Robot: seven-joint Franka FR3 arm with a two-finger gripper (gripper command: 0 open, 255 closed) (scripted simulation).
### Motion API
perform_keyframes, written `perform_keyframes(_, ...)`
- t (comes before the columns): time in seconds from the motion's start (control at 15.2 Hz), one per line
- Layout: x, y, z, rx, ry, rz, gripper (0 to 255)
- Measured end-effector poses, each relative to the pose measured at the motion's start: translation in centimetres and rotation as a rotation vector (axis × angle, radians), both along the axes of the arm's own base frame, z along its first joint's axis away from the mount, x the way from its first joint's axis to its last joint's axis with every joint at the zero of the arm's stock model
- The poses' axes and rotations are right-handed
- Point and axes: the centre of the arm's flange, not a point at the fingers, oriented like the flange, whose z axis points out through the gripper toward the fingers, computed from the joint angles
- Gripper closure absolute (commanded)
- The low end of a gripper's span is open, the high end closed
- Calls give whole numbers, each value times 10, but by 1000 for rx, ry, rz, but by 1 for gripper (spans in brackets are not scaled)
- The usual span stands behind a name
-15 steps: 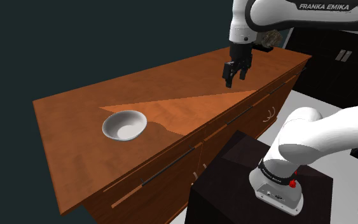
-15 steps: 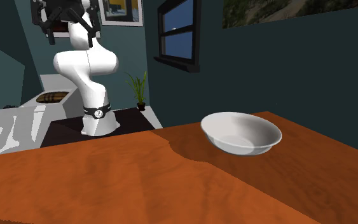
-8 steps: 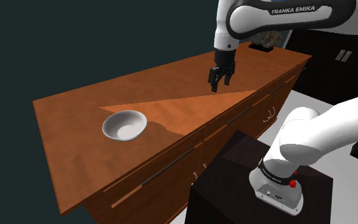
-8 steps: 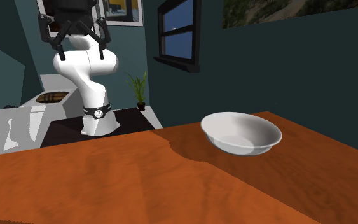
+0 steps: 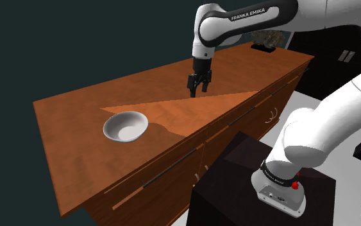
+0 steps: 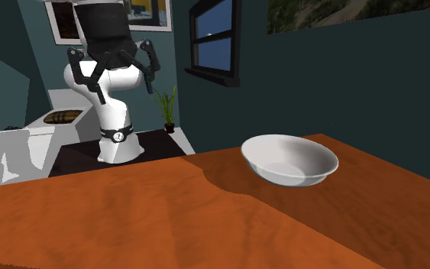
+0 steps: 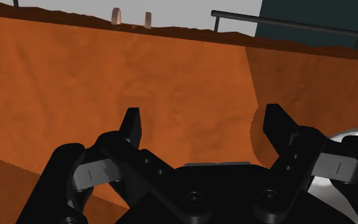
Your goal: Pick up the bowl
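bowl (image 5: 125,126) sits mid-left in the shoulder view on the counter (image 5: 63,125), well apart from my gripper (image 5: 197,90) at upper centre, jaws open w/ nothing between. i'd travel over 1 side of the rim, then drop straight, 1 jaw inside, 1 outside.

The claw (image 5: 197,94) has swung toward the shoulder view's left and dropped lower above the table (image 5: 70,154), nearer the white bowl (image 5: 125,126). In the second exterior view it appears lower and larger.
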Motion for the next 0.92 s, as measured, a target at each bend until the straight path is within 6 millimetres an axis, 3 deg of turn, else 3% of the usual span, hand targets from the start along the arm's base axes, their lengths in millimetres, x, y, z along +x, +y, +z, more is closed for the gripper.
perform_keyframes(0.2, 28, 10, -18, 50, 0, 37, 0)
perform_keyframes(0.92, 136, 80, -72, 234, 0, 174, 0)
